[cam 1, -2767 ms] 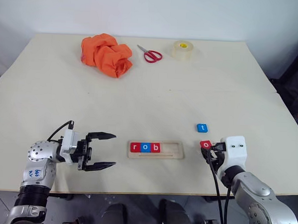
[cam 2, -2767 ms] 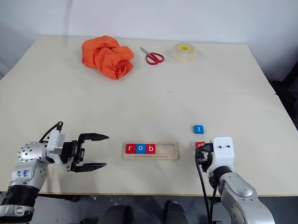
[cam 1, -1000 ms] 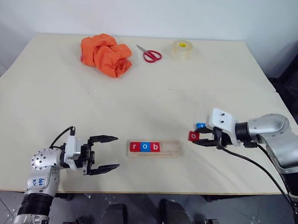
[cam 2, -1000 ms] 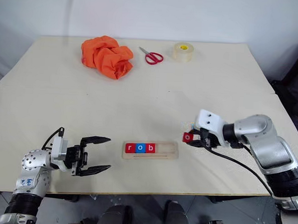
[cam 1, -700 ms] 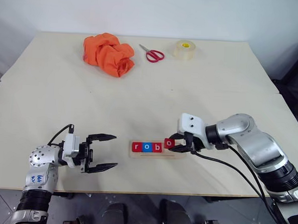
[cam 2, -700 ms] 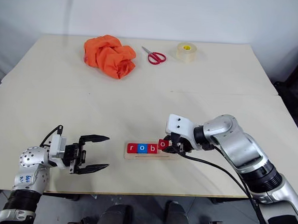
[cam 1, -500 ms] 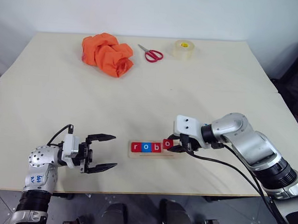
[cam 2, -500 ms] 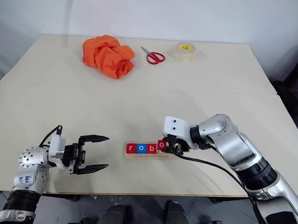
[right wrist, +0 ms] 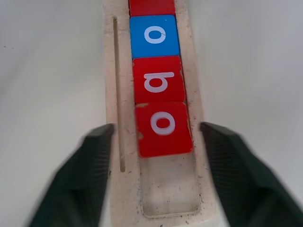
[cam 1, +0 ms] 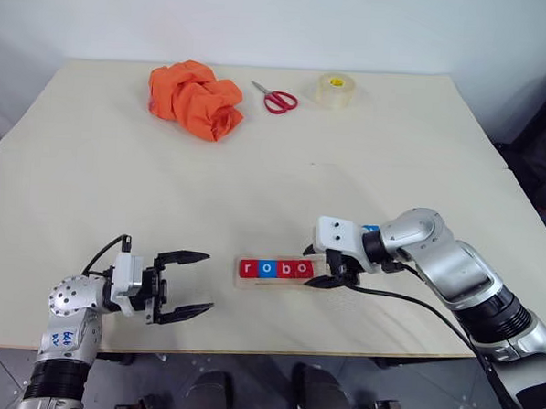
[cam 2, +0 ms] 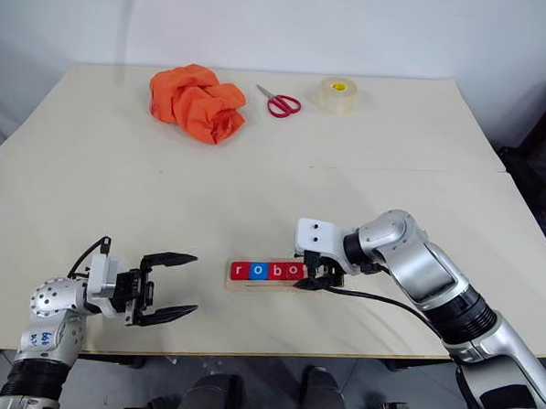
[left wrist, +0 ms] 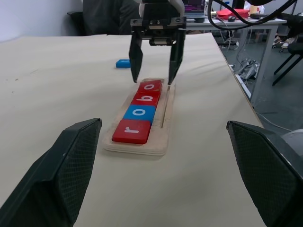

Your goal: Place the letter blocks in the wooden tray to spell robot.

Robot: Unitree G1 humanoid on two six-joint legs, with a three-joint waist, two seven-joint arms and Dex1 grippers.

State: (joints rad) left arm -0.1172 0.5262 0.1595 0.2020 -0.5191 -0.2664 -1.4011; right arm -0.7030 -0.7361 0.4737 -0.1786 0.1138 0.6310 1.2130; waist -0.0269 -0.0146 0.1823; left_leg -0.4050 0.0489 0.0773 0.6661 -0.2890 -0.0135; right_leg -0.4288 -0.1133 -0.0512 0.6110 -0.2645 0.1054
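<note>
1. My right gripper [cam 1: 323, 268] is in the lower middle of the head view, at the right end of the wooden tray [cam 1: 284, 271]. Its two black fingers stand apart, one on each long side of the tray, and they hold nothing.
2. In the tray lie four letter blocks in one row: a red r [cam 1: 246, 268], a blue o [cam 1: 264, 268], a red b [cam 1: 283, 269] and a red o [cam 1: 302, 269]. They touch each other side by side.
3. The red o lies flat in the tray between my spread right fingers. In my right wrist view the fingers do not touch it.
4. The last place of the tray, just after the red o, is bare wood [right wrist: 169, 184].
5. The blue t block [left wrist: 123, 63] lies on the table [cam 1: 274, 186], outside the tray. In the head view it is mostly hidden behind my right wrist.
6. My left gripper [cam 1: 188, 284] is in the lower left of the frame, well apart from the tray. Its fingers are spread wide and empty, pointing toward the tray.
7. At the upper edge of the table lie an orange cloth [cam 1: 195, 99], red scissors [cam 1: 275, 98] and a tape roll [cam 1: 335, 90].
</note>
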